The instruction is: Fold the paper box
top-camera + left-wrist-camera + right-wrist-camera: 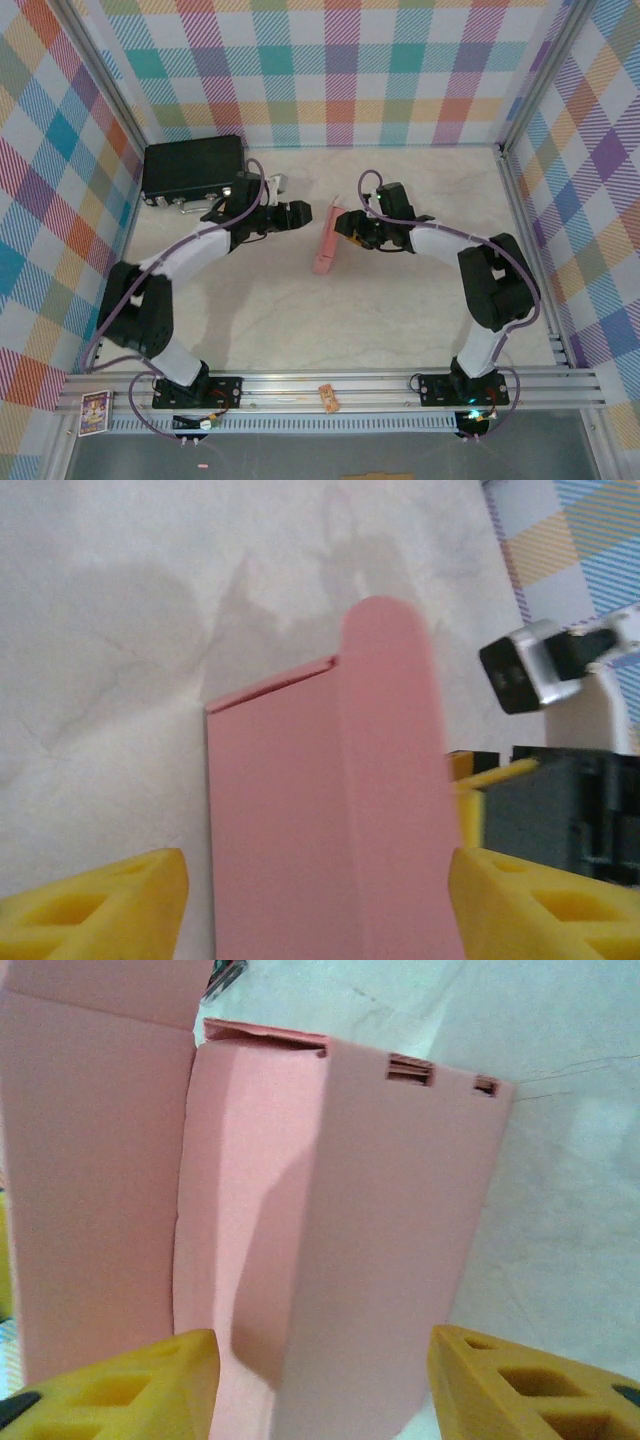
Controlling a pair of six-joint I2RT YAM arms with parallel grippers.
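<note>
The paper box is salmon-pink card, partly folded, and stands on edge mid-table between my two grippers. My left gripper faces it from the left. In the left wrist view the paper box lies between the yellow fingers of my left gripper, with a thin gap on the left side. My right gripper faces it from the right. In the right wrist view the paper box, with small slots along its top edge, lies between the spread jaws of my right gripper. A loose flap stands at the left.
A black hard case with metal latches sits at the back left, just behind the left arm. Plaid walls enclose the table on three sides. A small card lies on the near rail, and a printed pack lies at the near left.
</note>
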